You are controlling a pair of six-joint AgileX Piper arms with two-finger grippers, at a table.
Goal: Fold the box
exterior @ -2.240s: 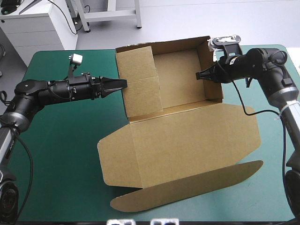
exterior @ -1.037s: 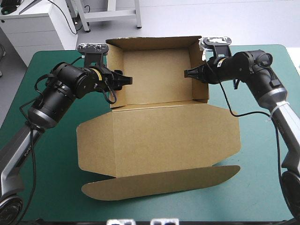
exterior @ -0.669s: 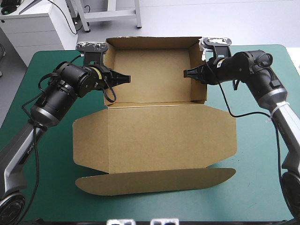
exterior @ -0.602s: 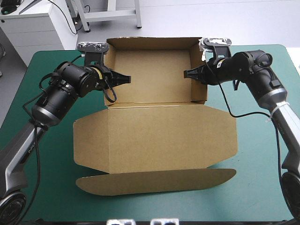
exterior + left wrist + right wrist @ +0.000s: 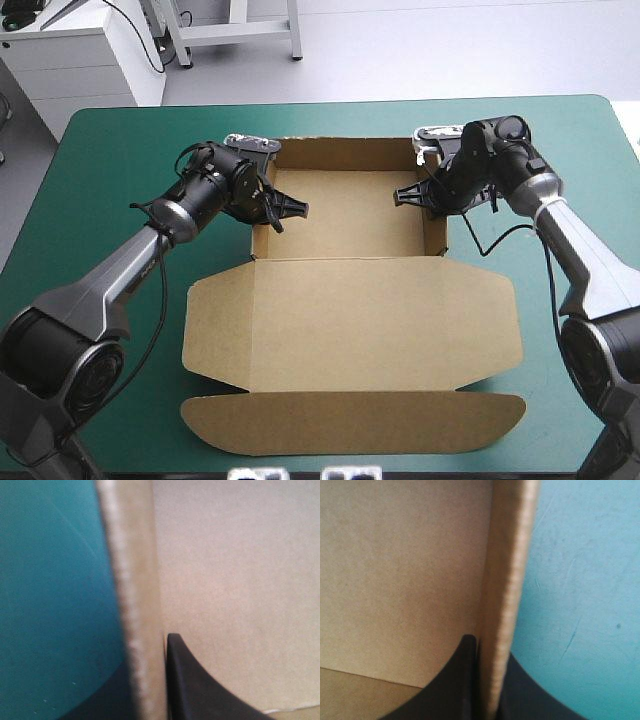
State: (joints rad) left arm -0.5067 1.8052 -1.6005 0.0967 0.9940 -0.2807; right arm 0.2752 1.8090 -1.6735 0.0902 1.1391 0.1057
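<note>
My left end effector [image 5: 283,209] pinched the left wall of the brown box [image 5: 350,310], one finger inside, one outside. I was lowering the box onto the middle of the table [image 5: 120,150], its long side running left to right between my arms, its lid flat toward me. My right end effector [image 5: 412,194] pinched the right wall the same way.

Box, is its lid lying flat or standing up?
Lying flat. The lid spreads over the teal-green cover in front of the open tray, whose walls stand up.
</note>
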